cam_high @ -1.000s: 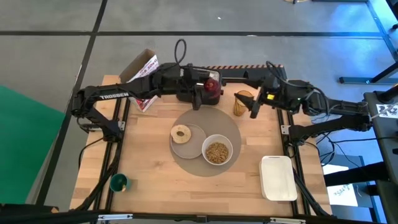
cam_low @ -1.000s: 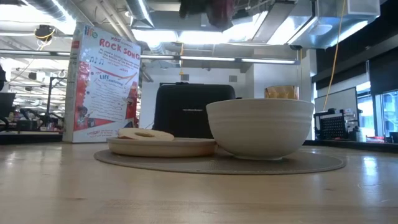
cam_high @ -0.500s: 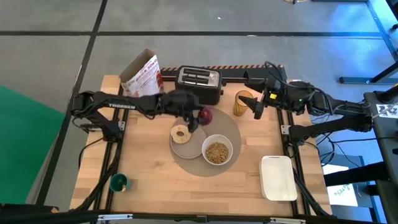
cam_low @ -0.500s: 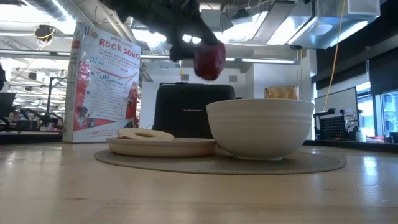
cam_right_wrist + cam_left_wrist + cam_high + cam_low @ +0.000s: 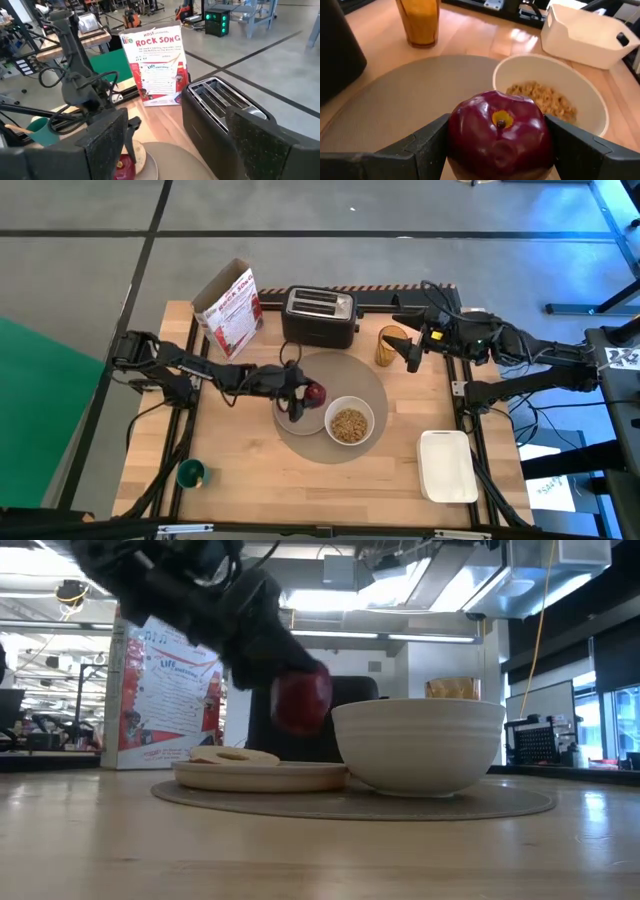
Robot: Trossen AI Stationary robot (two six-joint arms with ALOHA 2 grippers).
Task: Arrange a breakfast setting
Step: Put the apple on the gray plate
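Bench (image 5: 240,450): light wood, seen from above.

Large round grey mat (image 5: 365,385): laid at centre frame in the high view. On it are carried the small grey plate (image 5: 310,418), at its left part, and the white bowl (image 5: 349,423), lower right, filled with cereal.

Ring-shaped bread (image 5: 233,753): lying on the plate, seen in the low view; mostly hidden under the arm from above.

Red apple (image 5: 315,392): pinched between the fingers of the left gripper (image 5: 300,393), held above the plate, just left of the bowl. It does not touch the plate.

Amber translucent cup (image 5: 391,346): upright on the bench, just off the mat's upper right edge.

Right gripper (image 5: 412,352): fingers spread, nothing held, just right of the cup.

Toaster (image 5: 320,317), cereal box (image 5: 230,310): upper centre. White rectangular tray (image 5: 448,466): lower right. Small green cup (image 5: 191,473): lower left.
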